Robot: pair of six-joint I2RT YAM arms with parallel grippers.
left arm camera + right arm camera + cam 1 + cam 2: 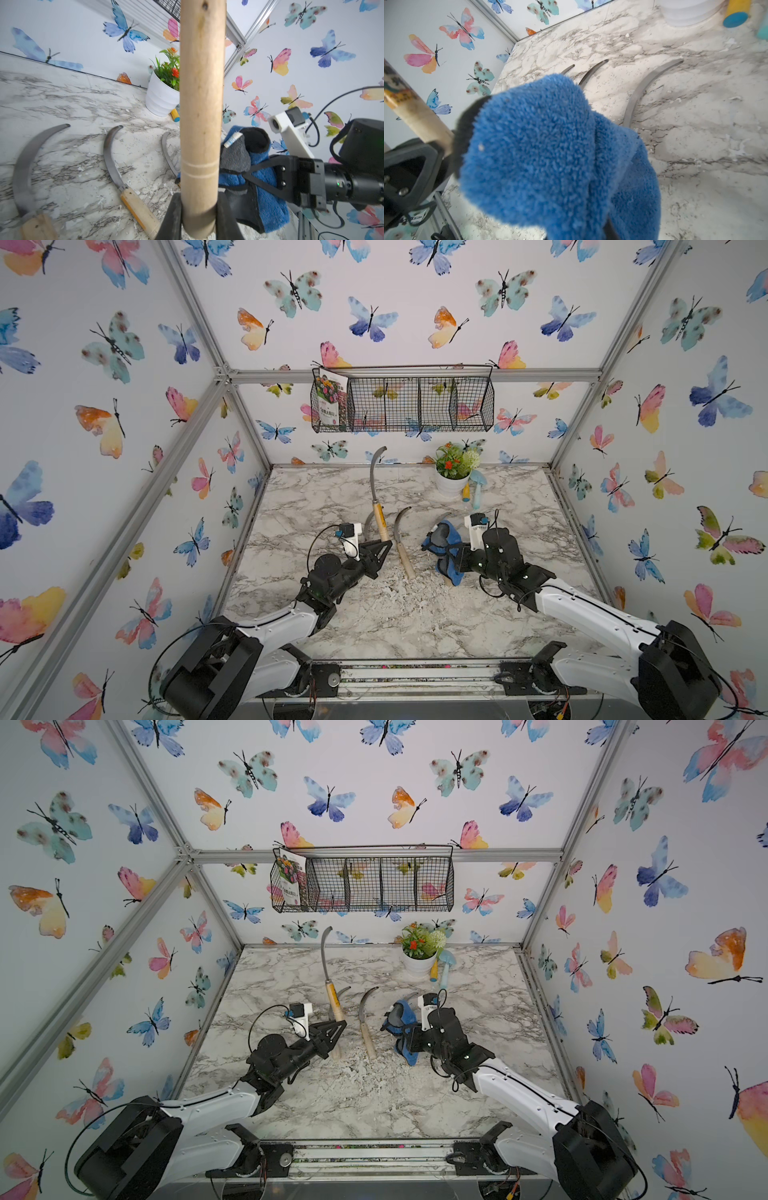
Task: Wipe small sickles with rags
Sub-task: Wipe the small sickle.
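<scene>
Nearest, the left pincer (384,547) is clenched on the butt of 1 small sickle (379,520). Its pale handle rises from the jaws, and the grey blade curves on toward the far wall. Just right of it and at about the same depth, the right pincer (449,558) is clamped on the blue rag (451,537), which hangs bunched with its dark piece facing left.

The rag sits right of the held handle and apart from it, at handle level. The blade lies farther off along that near-to-far axis. In my judgement, the right arm has to carry the cloth left and then along the axis to reach metal.

3 more sickles lie on the marble desk (519,614):
- 1 between the pincers (402,547)
- 1 partly hidden behind the held handle (343,992)
- 1 under the rag with much of its blade showing (411,995)

Farther back stand a flower pot (451,485) and a trowel (478,485).
</scene>
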